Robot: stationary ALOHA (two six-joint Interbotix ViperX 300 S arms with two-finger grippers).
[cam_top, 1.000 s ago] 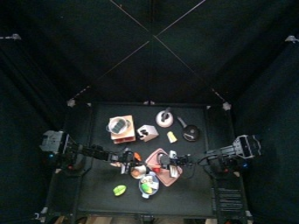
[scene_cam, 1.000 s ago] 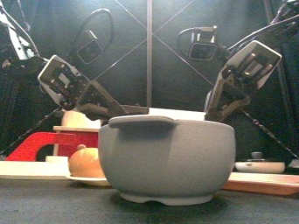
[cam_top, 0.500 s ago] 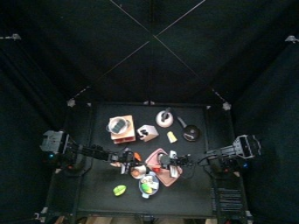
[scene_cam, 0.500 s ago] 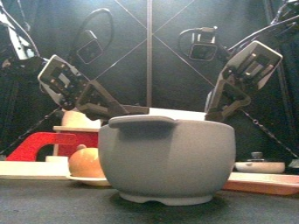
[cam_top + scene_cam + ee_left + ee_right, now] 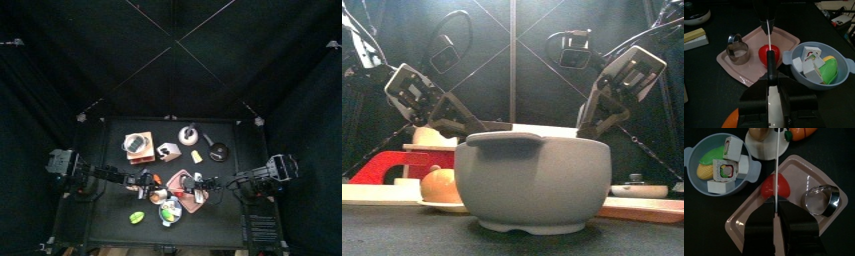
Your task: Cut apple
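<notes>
A red apple (image 5: 769, 54) lies on a pink tray (image 5: 747, 75); it also shows in the right wrist view (image 5: 776, 186). My left gripper (image 5: 769, 87) is shut on a black-handled knife (image 5: 769, 65), its thin blade edge-on above the apple. My right gripper (image 5: 774, 220) is shut on the same knife's thin blade, which runs over the apple toward a white plate. In the top view the left gripper (image 5: 151, 183) and right gripper (image 5: 201, 186) flank the tray (image 5: 182, 180). In the front view a bowl hides the apple.
A grey-blue bowl (image 5: 801, 54) of toy foods stands beside the tray and fills the front view (image 5: 529, 185). A metal ring (image 5: 819, 200) sits on the tray. A white plate (image 5: 765, 145) holds a round tan item (image 5: 440, 185). Several other items stand at the table's back (image 5: 138, 146).
</notes>
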